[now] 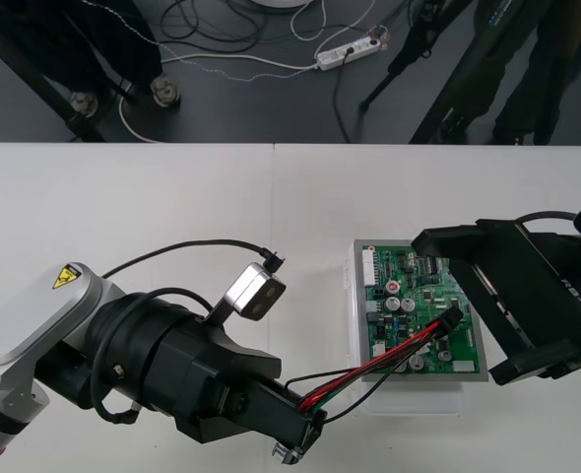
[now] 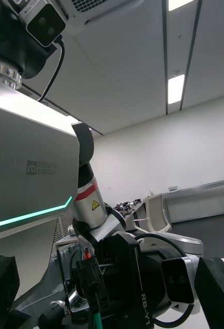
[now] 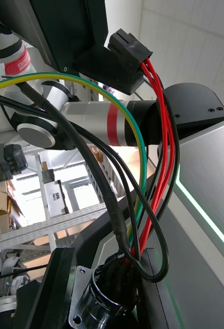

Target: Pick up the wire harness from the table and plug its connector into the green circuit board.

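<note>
Left gripper sat clenched on the wire harness's socket, just off the green circuit board's near edge. Wires arched over the board to the plug, between the released right gripper's fingers. Judged light, floppy; grip the rigid plug. Surface pale, flat around the board; cabled floor beyond.

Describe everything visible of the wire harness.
The wire harness is a bundle of thin red, black and green wires. Its round flanged metal socket is clamped in the left pincer; the wires run to a small black plug over the green circuit board, by the open right pincer. Whether it is seated cannot be told.
</note>
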Motion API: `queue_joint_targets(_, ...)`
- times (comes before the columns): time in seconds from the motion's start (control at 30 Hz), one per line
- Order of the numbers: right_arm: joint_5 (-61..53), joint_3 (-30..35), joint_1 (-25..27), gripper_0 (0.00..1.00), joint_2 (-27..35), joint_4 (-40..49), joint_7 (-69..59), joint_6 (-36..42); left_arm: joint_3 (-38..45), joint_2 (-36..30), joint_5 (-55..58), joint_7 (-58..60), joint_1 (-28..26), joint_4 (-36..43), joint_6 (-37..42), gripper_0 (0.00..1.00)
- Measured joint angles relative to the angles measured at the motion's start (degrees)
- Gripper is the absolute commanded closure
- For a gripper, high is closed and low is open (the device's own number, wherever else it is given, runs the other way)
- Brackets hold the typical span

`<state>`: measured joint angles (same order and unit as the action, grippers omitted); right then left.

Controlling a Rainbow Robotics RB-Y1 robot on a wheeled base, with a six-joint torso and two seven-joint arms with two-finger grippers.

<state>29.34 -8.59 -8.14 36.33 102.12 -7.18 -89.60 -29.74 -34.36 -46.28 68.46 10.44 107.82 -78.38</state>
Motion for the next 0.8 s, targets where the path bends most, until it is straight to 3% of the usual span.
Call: queue_joint_targets(0.8, 0.00, -0.86, 2.13, 0.00, 0.00, 3.07, -0.05, 0.00, 0.00, 0.00, 0.00, 0.00, 0.00, 0.00, 0.00, 1.00)
